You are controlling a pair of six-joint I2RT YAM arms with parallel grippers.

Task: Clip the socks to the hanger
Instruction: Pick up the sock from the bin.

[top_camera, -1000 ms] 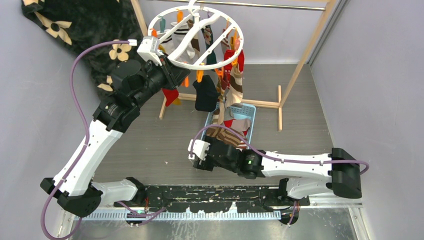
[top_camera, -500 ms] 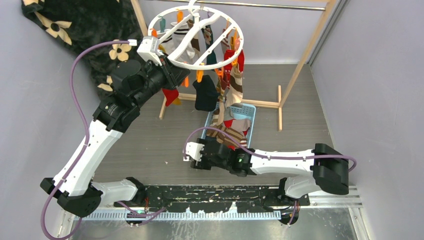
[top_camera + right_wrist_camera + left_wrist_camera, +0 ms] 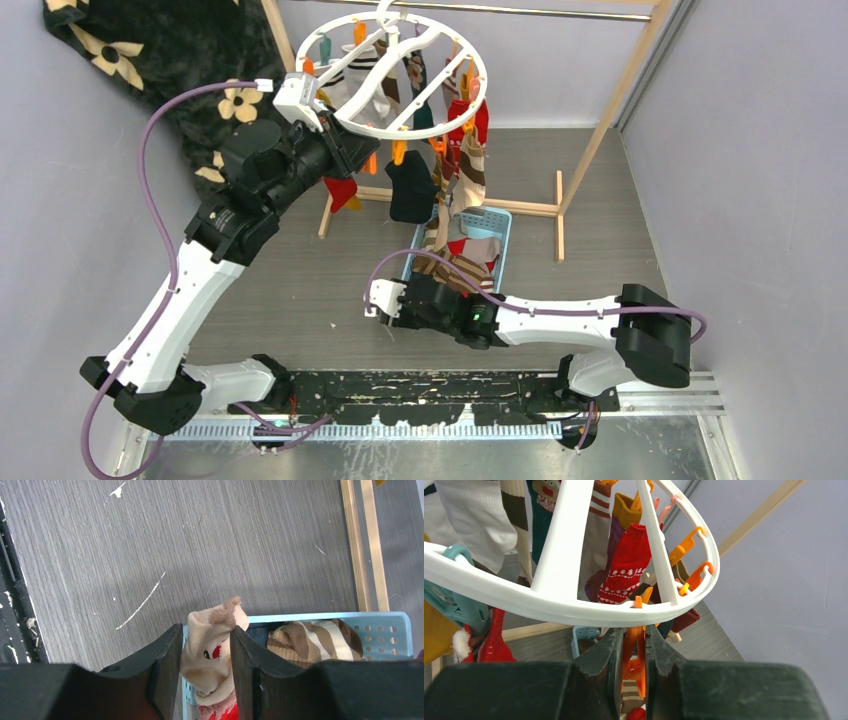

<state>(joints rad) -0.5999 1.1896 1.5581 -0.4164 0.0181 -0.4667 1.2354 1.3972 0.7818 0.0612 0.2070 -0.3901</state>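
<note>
The white ring hanger (image 3: 574, 612) hangs from the rail of the wooden rack (image 3: 613, 110) at the far side of the grey tabletop (image 3: 200, 540). Socks are already clipped under it, among them a red sock (image 3: 629, 565) with a white pattern, a white sock (image 3: 469, 525) and a black sock (image 3: 410, 190). The left arm reaches up to the near-left part of the ring. The left gripper (image 3: 633, 632) sits just beneath the rim, its fingers drawn narrow around an orange clip (image 3: 636, 657) that dangles there, and both fingers touch the clip's sides. A teal clip (image 3: 454, 605) hangs from the rim further to the left in the wrist view, beside something red and mustard that is only partly visible. The right arm stretches low across the tabletop towards the light blue basket (image 3: 390, 632), which stands below the hanger. The right gripper (image 3: 205, 629) is over the basket's near corner, and its fingers are part open around a cream sock (image 3: 207, 650) with a small face on it. The sock's top pokes up between the fingertips, and a red trim shows at its lower end. A brown-and-cream striped sock (image 3: 310, 640) lies inside the basket just beside it. A black blanket (image 3: 150, 50) with tan flowers hangs in the far left corner.
</note>
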